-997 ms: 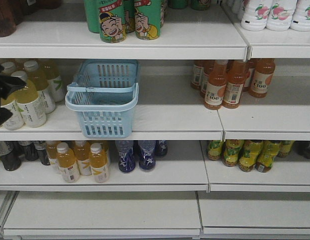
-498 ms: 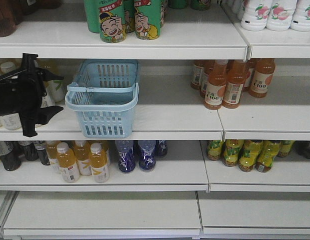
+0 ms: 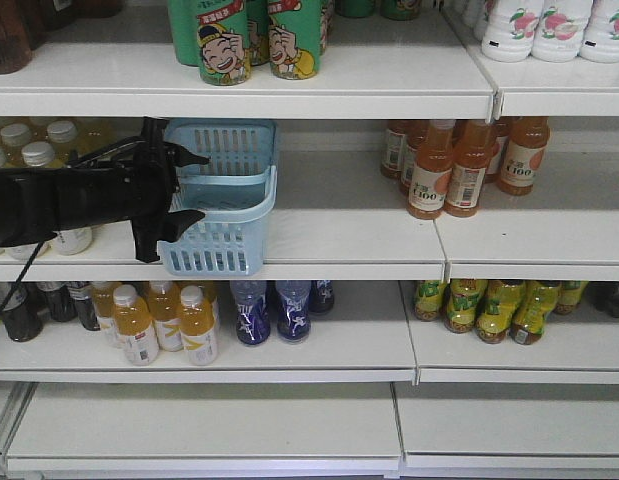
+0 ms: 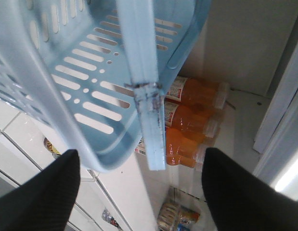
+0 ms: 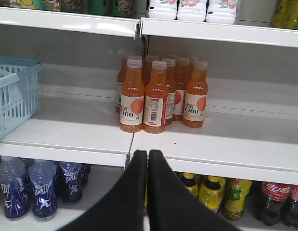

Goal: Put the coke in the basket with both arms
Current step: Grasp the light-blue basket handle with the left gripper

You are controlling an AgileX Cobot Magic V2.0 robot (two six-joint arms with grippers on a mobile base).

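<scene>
The left arm has swept in from the far left within a second, reaching the basket; its gripper, jaws apart, is now at the basket's left end, fingers on either side of the handle; the arm now crosses the yellow bottles it earlier left exposed.

Even, soft shop lighting, mild glare on white shelves, left wrist view perhaps slightly blurred up close
</scene>
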